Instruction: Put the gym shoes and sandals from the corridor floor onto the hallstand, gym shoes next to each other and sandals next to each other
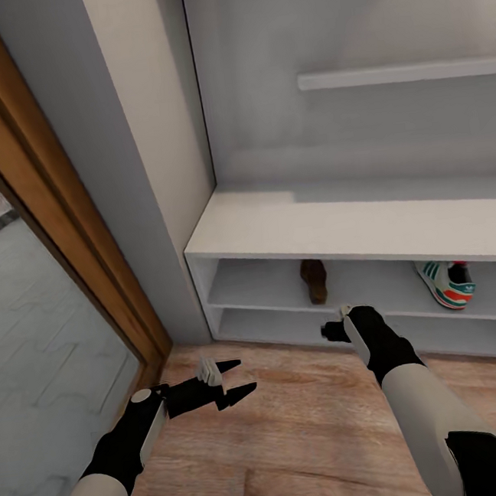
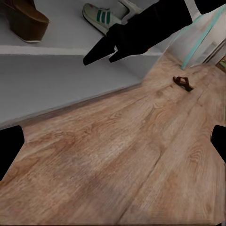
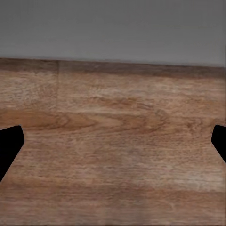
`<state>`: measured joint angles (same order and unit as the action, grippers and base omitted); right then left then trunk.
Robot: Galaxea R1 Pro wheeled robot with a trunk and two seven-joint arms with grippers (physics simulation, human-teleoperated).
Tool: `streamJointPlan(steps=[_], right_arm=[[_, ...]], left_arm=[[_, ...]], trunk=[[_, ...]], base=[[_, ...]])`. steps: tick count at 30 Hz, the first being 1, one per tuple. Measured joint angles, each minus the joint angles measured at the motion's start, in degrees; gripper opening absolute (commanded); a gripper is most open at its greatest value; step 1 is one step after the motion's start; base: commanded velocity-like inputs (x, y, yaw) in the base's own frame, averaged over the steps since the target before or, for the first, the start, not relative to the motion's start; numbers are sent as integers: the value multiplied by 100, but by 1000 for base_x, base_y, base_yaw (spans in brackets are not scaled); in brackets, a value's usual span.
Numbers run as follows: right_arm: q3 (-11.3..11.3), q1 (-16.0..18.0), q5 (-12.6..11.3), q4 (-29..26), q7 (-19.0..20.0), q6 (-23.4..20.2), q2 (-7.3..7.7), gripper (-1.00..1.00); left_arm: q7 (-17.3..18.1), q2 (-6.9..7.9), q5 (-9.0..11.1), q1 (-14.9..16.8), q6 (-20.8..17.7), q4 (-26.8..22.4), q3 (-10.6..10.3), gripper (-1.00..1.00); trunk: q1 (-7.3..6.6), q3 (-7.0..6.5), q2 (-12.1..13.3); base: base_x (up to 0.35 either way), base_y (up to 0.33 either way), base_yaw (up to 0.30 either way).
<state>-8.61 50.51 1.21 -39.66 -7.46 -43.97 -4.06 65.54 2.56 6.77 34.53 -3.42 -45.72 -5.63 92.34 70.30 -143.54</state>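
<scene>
Lying on corridor floor (image 2: 141, 155), 1 sandal (image 2: 182, 83), well beyond and off to 1 side of left end effector (image 1: 231, 379), long axis slanting away; both left and right end effector (image 1: 336, 329) gaping, empty. Resting on hallstand (image 1: 338, 230): 1 sandal (image 1: 314, 280), 1 gym shoe (image 1: 446, 284).

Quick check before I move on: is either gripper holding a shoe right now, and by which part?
Nothing is held. The left gripper and the right gripper are both open over bare corridor floor, with nothing between the fingers.
</scene>
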Motion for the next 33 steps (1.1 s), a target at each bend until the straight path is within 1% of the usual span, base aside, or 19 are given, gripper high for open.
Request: streamJointPlan(steps=[10, 25, 28, 29, 33], right_arm=[[-3, -2, 0, 5, 12, 0, 0, 100], [-5, -17, 14, -5, 5, 51, 7, 100], [-5, -17, 15, -7, 3, 276, 7, 100], [-5, -17, 16, -4, 0, 445, 6, 100], [-5, -17, 15, -1, -4, 855, 8, 100]], left_arm=[[-1, 0, 0, 2, 0, 0, 0, 100], [-9, 0, 0, 5, 0, 9, 7, 100], [-9, 0, 0, 5, 0, 9, 8, 100], [-9, 0, 0, 4, 0, 9, 8, 100], [-9, 0, 0, 1, 0, 9, 9, 100]], trunk=[[-1, 0, 0], [-4, 0, 0], [-2, 0, 0], [-1, 0, 0], [-1, 0, 0]], base=[[-313, 0, 0], [-28, 0, 0], [-183, 0, 0], [-250, 0, 0], [-229, 0, -5]])
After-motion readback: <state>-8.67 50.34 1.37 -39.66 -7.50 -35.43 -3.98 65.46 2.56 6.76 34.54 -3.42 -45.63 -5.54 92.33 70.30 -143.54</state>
